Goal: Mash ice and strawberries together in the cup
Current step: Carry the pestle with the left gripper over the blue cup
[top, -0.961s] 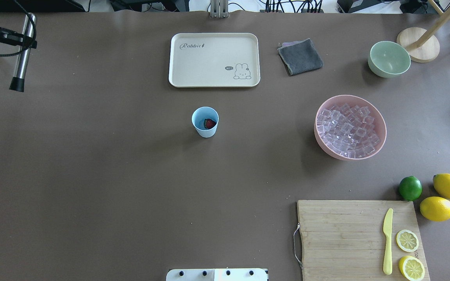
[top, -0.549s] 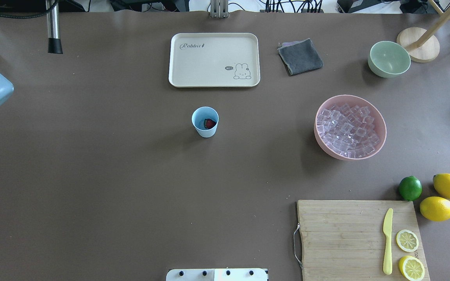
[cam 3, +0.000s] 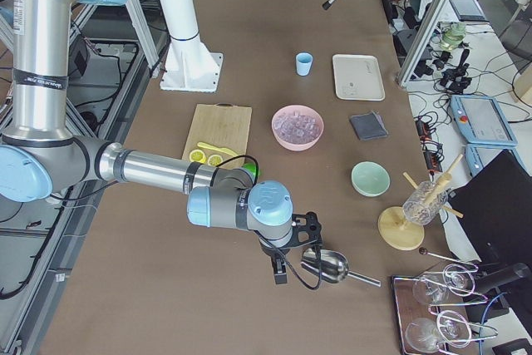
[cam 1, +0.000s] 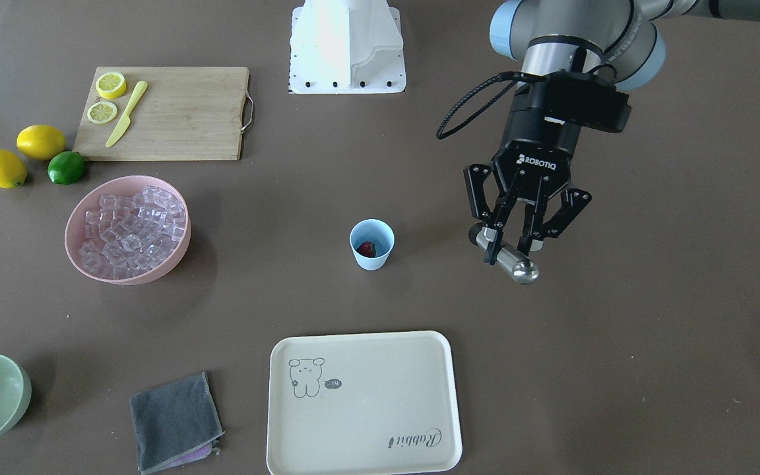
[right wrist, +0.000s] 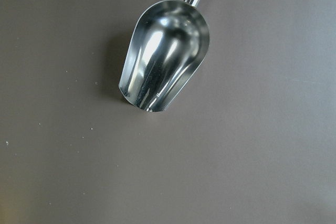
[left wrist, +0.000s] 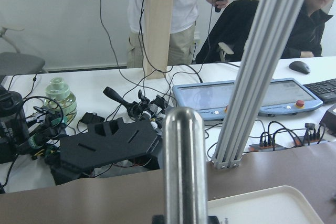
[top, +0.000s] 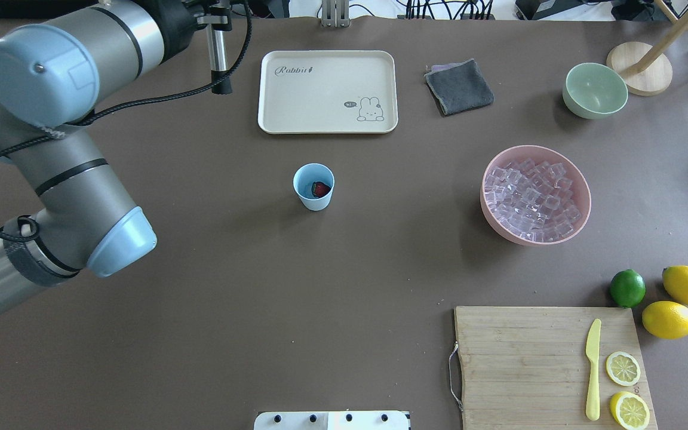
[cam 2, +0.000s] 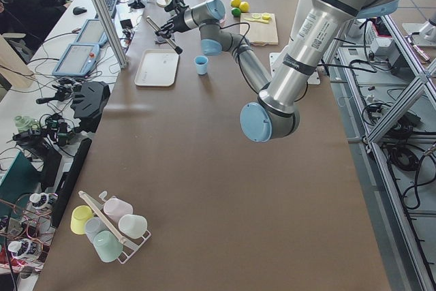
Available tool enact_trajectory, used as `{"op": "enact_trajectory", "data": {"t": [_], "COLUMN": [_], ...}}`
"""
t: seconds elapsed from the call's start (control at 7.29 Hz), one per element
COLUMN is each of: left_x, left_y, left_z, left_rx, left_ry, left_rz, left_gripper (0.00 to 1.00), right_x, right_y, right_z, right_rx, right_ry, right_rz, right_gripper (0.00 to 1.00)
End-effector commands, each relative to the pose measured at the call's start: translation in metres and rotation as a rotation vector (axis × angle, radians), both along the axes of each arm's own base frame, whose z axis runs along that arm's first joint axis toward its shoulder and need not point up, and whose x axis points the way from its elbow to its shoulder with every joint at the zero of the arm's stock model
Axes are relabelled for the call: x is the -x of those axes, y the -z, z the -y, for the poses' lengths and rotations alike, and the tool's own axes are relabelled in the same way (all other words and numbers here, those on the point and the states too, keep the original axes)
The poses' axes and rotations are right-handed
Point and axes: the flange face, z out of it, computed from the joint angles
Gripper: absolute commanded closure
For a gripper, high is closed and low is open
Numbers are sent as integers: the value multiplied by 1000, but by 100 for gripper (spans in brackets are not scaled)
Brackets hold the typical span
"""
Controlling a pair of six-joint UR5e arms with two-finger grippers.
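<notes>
Noting the cup [top: 313, 186] standing upright at mid-table, between the tray [top: 320, 89] and the robot's base, unheld, with the strawberry [top: 320, 189] lying at its bottom and no ice showing inside. Finding the ice [top: 532, 200] heaped in the pink bowl [top: 583, 222], well apart on the robot's right.

Clamping a steel muddler [cam 1: 515, 266] in the left gripper [cam 1: 510, 245], fingers closed around the shaft, raised above the table near the cup on its left side, rod tilted rather than plumb. Hanging the right gripper [cam 3: 291, 265] over a metal scoop [right wrist: 163, 56] lying on bare table at the far right end.

Risking a tipped or skidding cup if pressing down off-centre or at a slant, with nothing bracing so light a tumbler. Also risking mashing berry alone, since scooping the ice looks undone.

Failing to tell whether the right gripper is open or closed, seeing it only from the side camera. Losing the left gripper's fingers at the overhead view's top edge. Struggling to judge the cup's depths.
</notes>
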Motion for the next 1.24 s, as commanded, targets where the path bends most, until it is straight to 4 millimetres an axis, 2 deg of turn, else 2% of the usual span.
{"op": "enact_trajectory", "data": {"t": [0.0, 0.14, 0.41, 0.55, 0.69, 0.82, 0.96, 1.1], "left_x": [-77, -128, -177, -207, -217, -217, -209, -204], "left_y": [32, 24, 6, -19, -26, -21, -5, -1], "left_z": [-14, -49, -84, -91, -103, -110, -114, -115], "left_rx": [-19, -31, -32, -9, -19, -32, -54, -76], "left_ry": [94, 146, 136, 134, 140, 161, 159, 158], "left_rz": [15, 36, 18, -50, -85, -83, -89, -59], "left_gripper": [78, 78, 78, 78, 78, 78, 78, 78], "right_x": [4, 5, 8, 10, 9, 10, 10, 10], "right_y": [-3, -4, -15, -19, -15, -15, -14, -13], "right_z": [1, -2, 3, 4, 10, 10, 11, 11], "right_rx": [22, 27, 53, 74, 75, 94, 92, 91], "right_ry": [4, 4, 7, 12, 12, 13, 13, 13], "right_rz": [3, 13, 17, 17, 17, 23, 25, 25], "right_gripper": [1, 1, 1, 1, 1, 1, 1, 1]}}
